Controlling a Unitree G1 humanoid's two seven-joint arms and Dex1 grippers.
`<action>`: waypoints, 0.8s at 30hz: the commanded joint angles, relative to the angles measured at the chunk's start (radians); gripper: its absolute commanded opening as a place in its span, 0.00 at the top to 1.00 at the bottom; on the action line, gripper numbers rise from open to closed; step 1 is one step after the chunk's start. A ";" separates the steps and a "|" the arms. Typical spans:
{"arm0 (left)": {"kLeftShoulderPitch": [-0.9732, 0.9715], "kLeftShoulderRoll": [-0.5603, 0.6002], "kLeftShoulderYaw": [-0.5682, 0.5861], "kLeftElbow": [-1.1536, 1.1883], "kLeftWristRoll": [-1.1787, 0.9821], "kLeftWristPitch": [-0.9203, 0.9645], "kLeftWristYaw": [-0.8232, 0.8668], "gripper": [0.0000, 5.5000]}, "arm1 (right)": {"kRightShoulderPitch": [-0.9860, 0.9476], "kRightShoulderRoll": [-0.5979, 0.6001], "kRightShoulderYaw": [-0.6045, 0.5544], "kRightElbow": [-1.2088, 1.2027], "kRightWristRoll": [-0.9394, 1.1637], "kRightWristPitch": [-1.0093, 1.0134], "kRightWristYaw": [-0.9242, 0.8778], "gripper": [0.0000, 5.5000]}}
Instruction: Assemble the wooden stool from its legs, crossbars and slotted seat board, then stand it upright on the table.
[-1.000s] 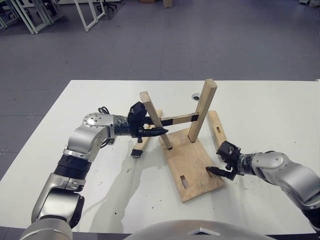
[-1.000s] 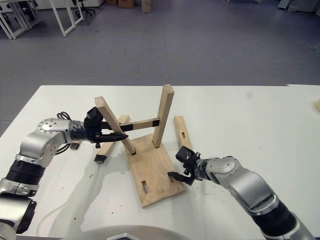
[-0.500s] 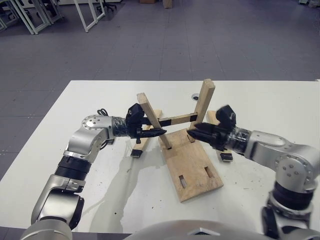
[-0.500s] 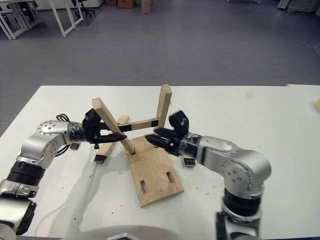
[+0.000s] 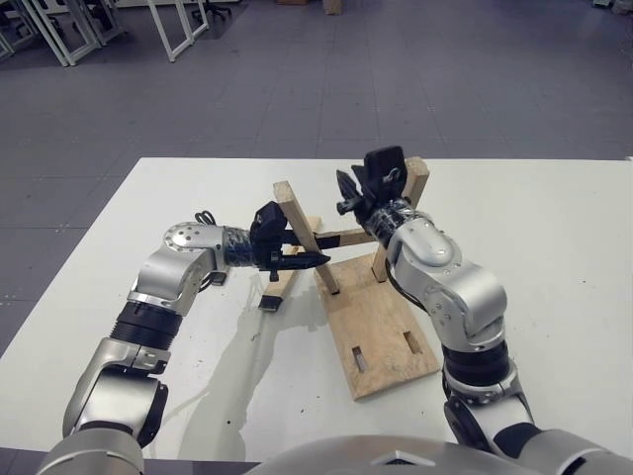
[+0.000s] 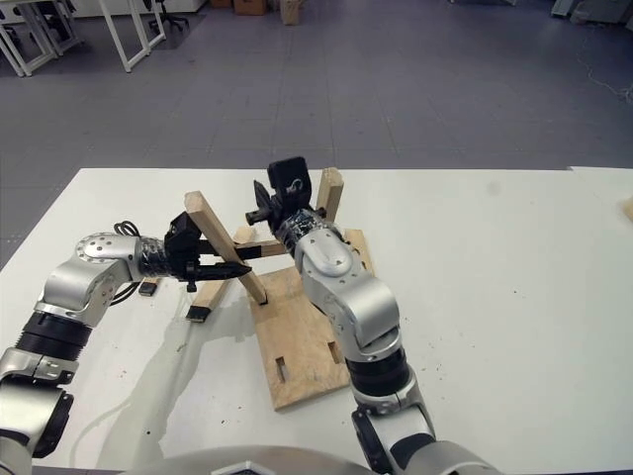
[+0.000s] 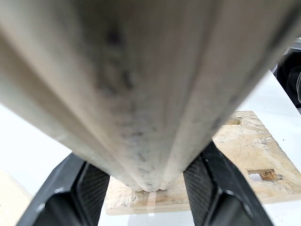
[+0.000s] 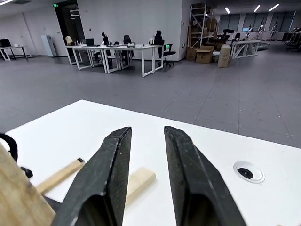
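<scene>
Risen off the seat board (image 5: 381,327), right gripper (image 8: 146,136) fingers gape slightly, seemingly empty; left gripper (image 5: 307,259) fingers clamp a leg (image 5: 289,203).

The seat board (image 5: 381,332) and the legs (image 5: 297,223) are bare pale wood, matt and rough-grained. The crossbar (image 5: 346,237) is wood too, with black ends. The surface (image 5: 554,228) is smooth white, smudged dark in places. The left gripper (image 5: 318,259) has matt black jaws with mesh-textured pads (image 7: 94,186).

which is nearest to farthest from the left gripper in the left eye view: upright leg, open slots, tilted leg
1. tilted leg, in the fingers of the left gripper
2. upright leg, right, across the crossbar
3. open slots, seat board's near end
</scene>
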 commanded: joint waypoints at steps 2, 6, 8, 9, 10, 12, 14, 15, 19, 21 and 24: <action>0.070 0.039 -0.092 0.081 0.167 0.046 0.030 0.63 | 0.153 -0.087 0.144 0.073 0.011 0.181 0.095 0.77; 0.065 0.023 -0.106 0.083 0.171 0.044 0.037 0.63 | 0.143 -0.014 0.105 0.083 0.043 0.127 0.115 0.77; 0.062 0.015 -0.119 0.088 0.179 0.040 0.037 0.63 | 0.123 0.036 0.039 0.042 0.082 -0.002 0.143 0.77; 0.065 0.012 -0.123 0.091 0.182 0.035 0.039 0.63 | 0.108 0.045 -0.018 -0.012 0.125 -0.038 0.174 0.77; 0.070 0.010 -0.124 0.096 0.183 0.030 0.042 0.63 | 0.099 0.042 -0.090 -0.080 0.183 -0.044 0.204 0.77; 0.082 0.007 -0.124 0.112 0.185 0.013 0.048 0.63 | 0.118 -0.018 -0.219 -0.221 0.306 0.016 0.267 0.77; 0.103 0.011 -0.130 0.123 0.191 -0.004 0.050 0.63 | 0.194 -0.143 -0.321 -0.327 0.455 0.147 0.354 0.77; 0.115 0.016 -0.132 0.123 0.193 -0.010 0.050 0.63 | 0.232 -0.222 -0.359 -0.357 0.518 0.209 0.406 0.77; 0.118 0.043 -0.156 0.142 0.241 -0.059 0.051 0.63 | 0.413 -0.733 -0.336 -0.391 0.524 0.313 0.669 0.77; 0.092 0.069 -0.194 0.145 0.302 -0.079 0.060 0.63 | 0.383 -0.766 -0.350 -0.214 0.341 0.257 0.515 0.77; 0.079 0.077 -0.213 0.121 0.307 -0.061 0.059 0.63 | 0.269 -0.644 -0.437 -0.031 0.192 0.178 0.270 0.77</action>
